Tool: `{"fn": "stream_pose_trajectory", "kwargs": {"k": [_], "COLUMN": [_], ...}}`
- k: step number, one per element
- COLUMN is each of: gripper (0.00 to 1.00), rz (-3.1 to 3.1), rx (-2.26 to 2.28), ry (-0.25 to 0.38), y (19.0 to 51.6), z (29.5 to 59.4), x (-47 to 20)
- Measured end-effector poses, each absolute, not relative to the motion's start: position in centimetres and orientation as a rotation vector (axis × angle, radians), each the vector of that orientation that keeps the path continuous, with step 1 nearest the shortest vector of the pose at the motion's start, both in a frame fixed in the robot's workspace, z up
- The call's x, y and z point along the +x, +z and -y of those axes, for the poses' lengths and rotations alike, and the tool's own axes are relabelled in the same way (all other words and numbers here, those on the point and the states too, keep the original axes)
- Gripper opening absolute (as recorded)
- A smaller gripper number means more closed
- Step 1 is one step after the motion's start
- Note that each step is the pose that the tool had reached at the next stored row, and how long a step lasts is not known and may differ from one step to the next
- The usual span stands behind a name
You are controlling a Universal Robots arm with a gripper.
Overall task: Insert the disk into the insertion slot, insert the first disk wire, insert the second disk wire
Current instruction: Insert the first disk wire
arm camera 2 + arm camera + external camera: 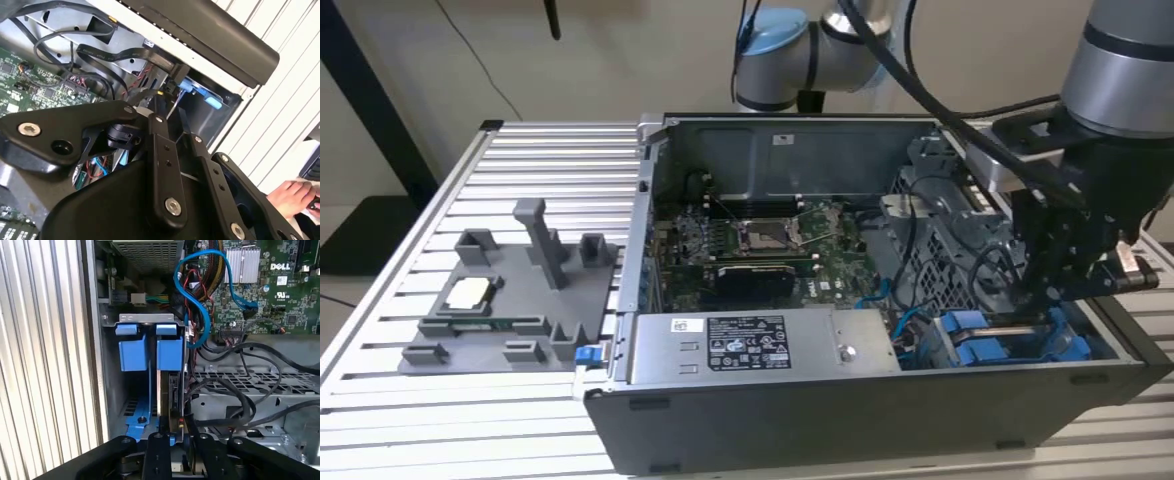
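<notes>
The disk (173,390) shows edge-on in the first wrist view, standing in its blue carrier frame (170,347) inside the insertion slot (145,317), a grey sheet-metal bay. My gripper (181,455) straddles the disk's near end, a black finger on each side, but is not shut on it. In the exterior view the gripper (1047,305) reaches down into the case's near right corner, just above the blue carriers (987,345). In the second wrist view the fingers (162,145) point at the blue parts (192,87).
A second blue carrier (132,347) sits beside the disk. Black wires (235,390) and a blue cable (200,295) loop close by. The power-supply box (747,345) and motherboard (761,245) lie in the case. A grey fixture tray (507,300) rests on the slatted table. A hand (292,197) is nearby.
</notes>
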State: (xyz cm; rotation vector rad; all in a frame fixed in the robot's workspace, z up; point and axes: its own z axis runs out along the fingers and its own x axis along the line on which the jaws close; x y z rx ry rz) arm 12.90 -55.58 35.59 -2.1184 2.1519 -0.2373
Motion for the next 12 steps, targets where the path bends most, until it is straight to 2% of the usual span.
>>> {"fn": "stream_pose_trajectory", "kwargs": {"k": [5, 12], "gripper": [0.26, 0.26], "rz": [-2.152, -2.152], "rx": [-2.119, -2.119], "ry": [-0.237, -0.237], "y": [36.9, 36.9], "z": [55.6, 55.6], "x": [12.9, 12.9]}}
